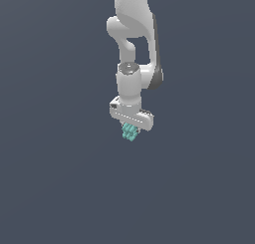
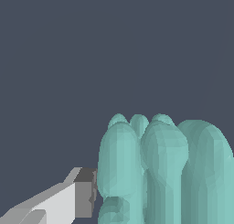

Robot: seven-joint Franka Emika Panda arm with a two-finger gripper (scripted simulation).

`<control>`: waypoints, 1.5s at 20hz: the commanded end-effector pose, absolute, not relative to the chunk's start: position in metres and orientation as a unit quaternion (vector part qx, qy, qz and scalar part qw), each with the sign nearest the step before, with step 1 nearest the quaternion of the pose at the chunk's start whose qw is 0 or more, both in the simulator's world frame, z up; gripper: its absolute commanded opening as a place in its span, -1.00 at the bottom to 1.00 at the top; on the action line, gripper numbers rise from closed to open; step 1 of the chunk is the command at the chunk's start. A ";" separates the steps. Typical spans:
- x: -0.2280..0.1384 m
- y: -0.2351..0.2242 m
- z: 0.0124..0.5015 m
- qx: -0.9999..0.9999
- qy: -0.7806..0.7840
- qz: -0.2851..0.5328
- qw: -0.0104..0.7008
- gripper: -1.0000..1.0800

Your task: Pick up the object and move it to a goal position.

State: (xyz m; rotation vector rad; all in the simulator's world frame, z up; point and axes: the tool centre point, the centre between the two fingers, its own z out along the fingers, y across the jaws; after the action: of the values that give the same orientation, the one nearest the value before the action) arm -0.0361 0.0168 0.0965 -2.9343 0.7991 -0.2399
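Exterior view: a smooth, glossy white jointed robot arm with dark grey panels descends from 12 o'clock and ends in a broad white gripper pointing toward 6 o'clock. A small teal-green lumpy cluster of rounded finger-like lobes protrudes just beneath the gripper's crossbar, narrower than the bar itself. All around lies a flat, matte, featureless dark slate-grey background; whether the cluster is touching it or raised above it cannot be told.

Wrist view: the cluster fills the area from the centre toward 5 o'clock. Its lobes are upright, faceted columns with domed tips, packed side by side, with smaller lobe tips showing behind them. One angular white gripper finger with a dark grey pad enters from 7 o'clock, and its pad face sits directly against the nearest lobe. The opposite finger is out of sight. The jaws appear spread wide around the cluster, gripping it.
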 end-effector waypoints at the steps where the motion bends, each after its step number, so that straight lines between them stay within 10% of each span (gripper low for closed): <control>1: -0.021 0.009 0.110 -0.960 0.253 -0.101 0.058 -1.00; 30: 0.089 -0.056 0.268 -0.920 0.160 -0.307 0.184 -1.00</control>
State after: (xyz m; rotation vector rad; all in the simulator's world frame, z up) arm 0.0856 -0.0525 0.2593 -2.6128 0.4665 -0.8400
